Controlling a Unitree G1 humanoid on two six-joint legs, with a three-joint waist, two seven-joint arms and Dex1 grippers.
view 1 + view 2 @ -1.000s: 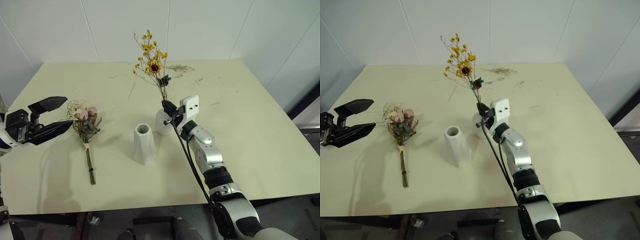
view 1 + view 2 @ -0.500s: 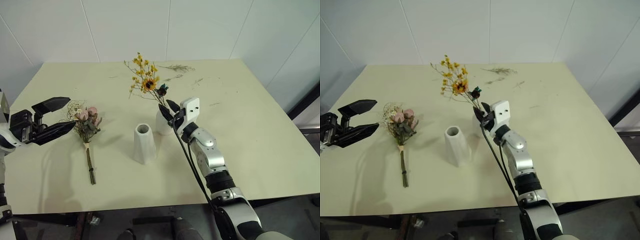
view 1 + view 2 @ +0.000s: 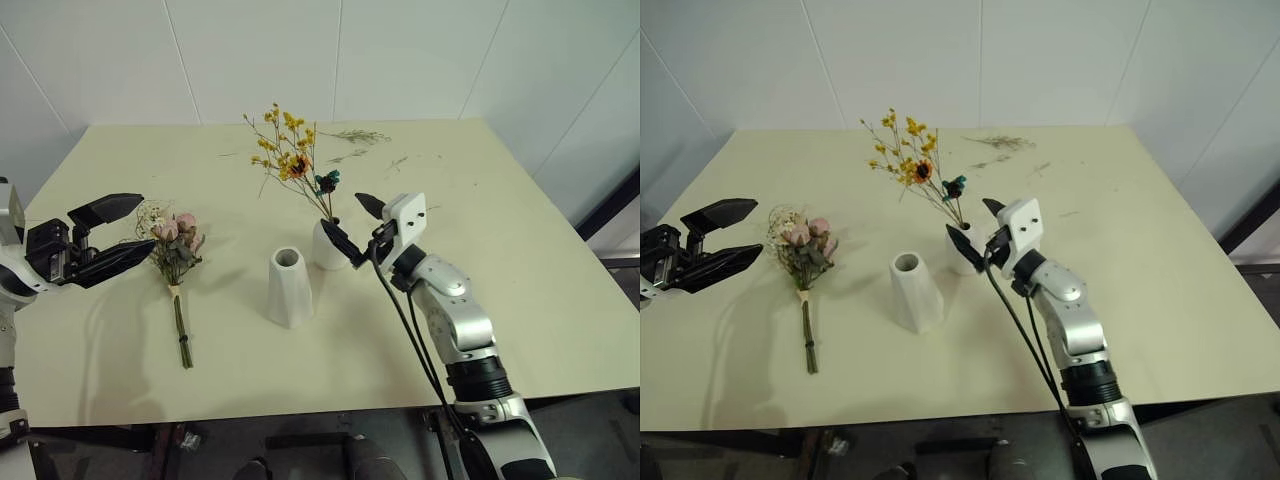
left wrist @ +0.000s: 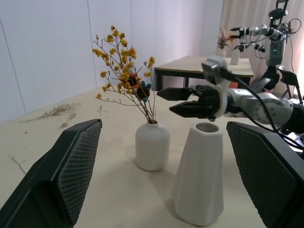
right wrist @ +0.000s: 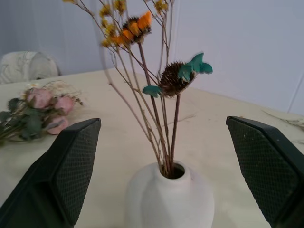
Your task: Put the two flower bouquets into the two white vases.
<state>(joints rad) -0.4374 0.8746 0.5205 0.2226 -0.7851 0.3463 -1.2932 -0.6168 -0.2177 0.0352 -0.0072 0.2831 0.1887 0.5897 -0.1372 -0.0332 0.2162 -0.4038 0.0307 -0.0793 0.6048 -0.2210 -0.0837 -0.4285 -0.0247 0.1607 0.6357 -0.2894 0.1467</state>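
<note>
No readable text, labels or numbers anywhere

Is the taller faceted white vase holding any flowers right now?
No: the taller faceted white vase stands with its mouth bare, and the pink rose bouquet lies on the table.

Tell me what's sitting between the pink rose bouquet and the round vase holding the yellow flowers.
The taller faceted vase, empty, stands between the rose bouquet and the round vase, seen in the left eye view.

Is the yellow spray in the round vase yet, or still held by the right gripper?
In. The yellow spray's stems stand in the round vase; the right gripper is open, fingers apart.
</note>
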